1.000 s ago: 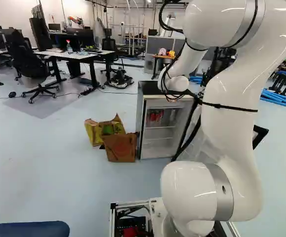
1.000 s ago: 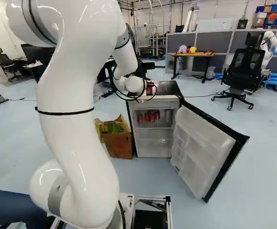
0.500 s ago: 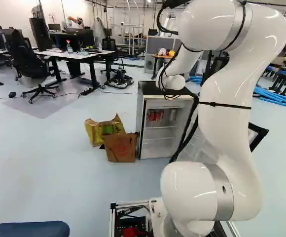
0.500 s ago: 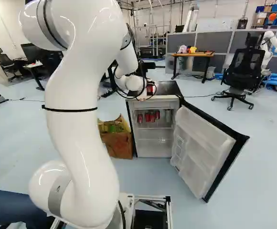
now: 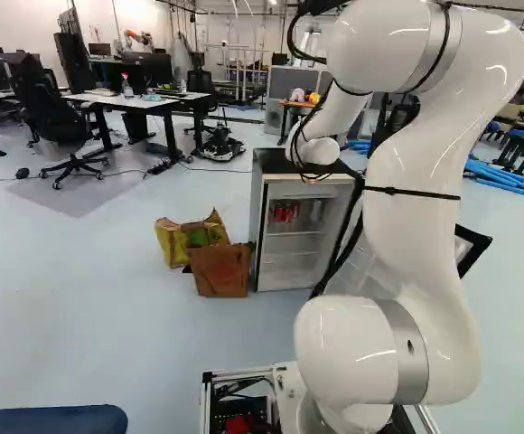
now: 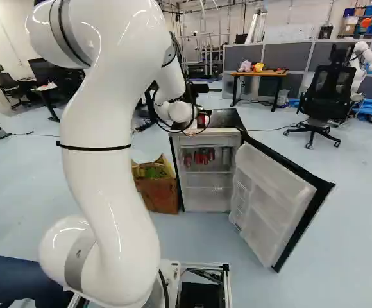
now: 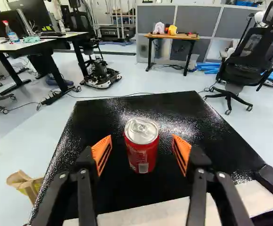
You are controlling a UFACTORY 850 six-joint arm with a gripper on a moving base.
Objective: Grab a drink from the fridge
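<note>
Black pebbled fridge top [image 7: 195, 122] bears a silver-lidded, cylindrical red can [image 7: 142, 150].

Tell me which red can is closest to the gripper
The red can standing on top of the fridge, between the fingers of the open gripper; the other red cans are inside the fridge.

Fridge [image 6: 205, 203] open w/ door [image 6: 270, 200] out to view's R; red cans [image 6: 204, 156] on upper shelf; brown bag [image 6: 160, 195] just L.
</note>
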